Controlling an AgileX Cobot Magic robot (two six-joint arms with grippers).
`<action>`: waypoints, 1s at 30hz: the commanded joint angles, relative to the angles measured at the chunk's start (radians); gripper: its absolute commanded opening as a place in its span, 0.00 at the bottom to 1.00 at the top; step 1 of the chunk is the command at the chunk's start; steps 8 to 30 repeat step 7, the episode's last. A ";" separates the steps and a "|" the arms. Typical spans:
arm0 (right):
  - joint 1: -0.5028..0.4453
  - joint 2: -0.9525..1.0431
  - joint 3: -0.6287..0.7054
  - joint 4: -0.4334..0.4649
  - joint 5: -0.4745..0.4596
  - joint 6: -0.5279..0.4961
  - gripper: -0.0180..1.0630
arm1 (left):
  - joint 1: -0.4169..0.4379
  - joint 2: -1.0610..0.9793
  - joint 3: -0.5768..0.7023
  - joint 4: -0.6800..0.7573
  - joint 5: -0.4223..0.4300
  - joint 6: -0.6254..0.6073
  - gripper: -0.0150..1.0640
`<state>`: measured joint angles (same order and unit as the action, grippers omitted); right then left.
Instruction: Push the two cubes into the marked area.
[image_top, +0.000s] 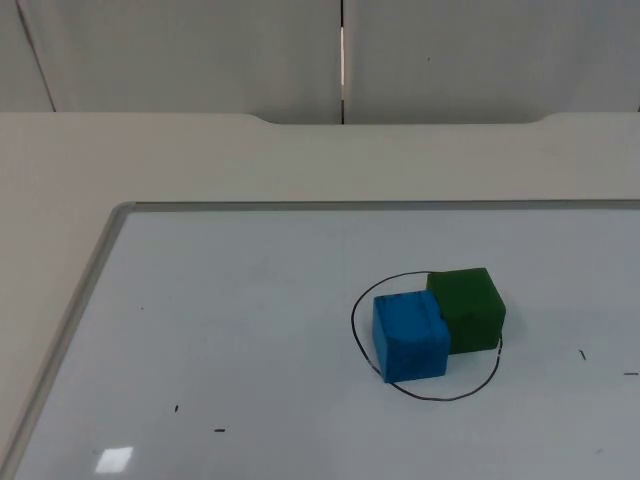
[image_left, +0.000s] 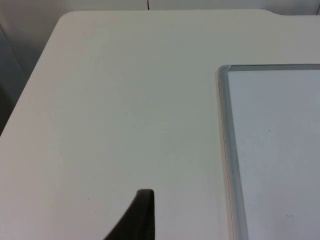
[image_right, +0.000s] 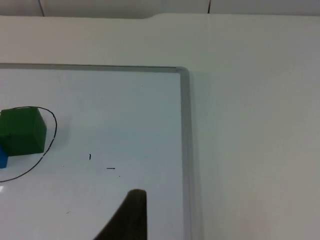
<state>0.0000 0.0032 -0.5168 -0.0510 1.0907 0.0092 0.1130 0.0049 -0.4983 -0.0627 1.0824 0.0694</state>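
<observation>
Blue cube (image_top: 410, 336) and green cube (image_top: 468, 309) sit touching one another on the whiteboard (image_top: 230, 330), both inside the hand-drawn marked area (image_top: 425, 396), the green one's far corner at or just over the line; judged from this, the pushing step looks all but finished. The left hand (image_left: 139, 216) waits over the bare counter (image_left: 125, 100), the whiteboard's framed corner beside it and the cubes well away from it; whether its fingers are open or closed cannot be told. The right hand (image_right: 127, 215) hangs above the whiteboard near its framed edge, the green cube ahead and off to one side, well apart from its fingertip; its state cannot be told either. Any next move would call only for a light nudge on the green cube, if that.
</observation>
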 joint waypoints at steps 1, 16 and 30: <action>-0.007 -0.003 0.002 0.001 -0.013 0.001 0.98 | 0.004 -0.005 0.004 -0.005 -0.006 0.001 0.99; -0.007 -0.003 0.002 0.001 -0.013 0.001 0.98 | -0.056 -0.005 0.004 -0.005 -0.006 0.001 0.99; -0.007 -0.003 0.002 0.001 -0.013 0.001 0.98 | -0.056 -0.005 0.004 -0.005 -0.006 0.001 0.99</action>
